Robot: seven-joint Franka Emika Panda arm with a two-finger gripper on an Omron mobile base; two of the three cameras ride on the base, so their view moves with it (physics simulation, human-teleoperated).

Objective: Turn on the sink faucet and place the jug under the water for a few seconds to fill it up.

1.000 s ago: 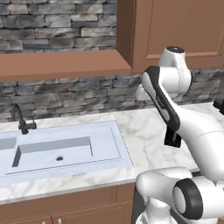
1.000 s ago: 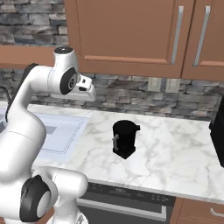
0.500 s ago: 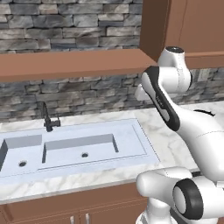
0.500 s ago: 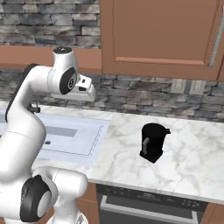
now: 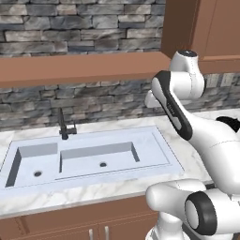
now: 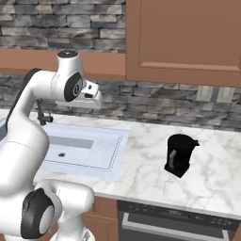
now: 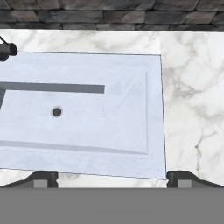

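The pincer hangs high above the sink, its fingertips spread wide, released and grasping nothing; below it lies the right basin with its round drain; the faucet stands at the back rim, off to the pincer's left; the jug sits upright on the marble counter, well apart to the pincer's right; no water runs.

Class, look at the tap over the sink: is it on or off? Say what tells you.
Off. No stream falls from the faucet, and both basins of the sink look dry around their drains.
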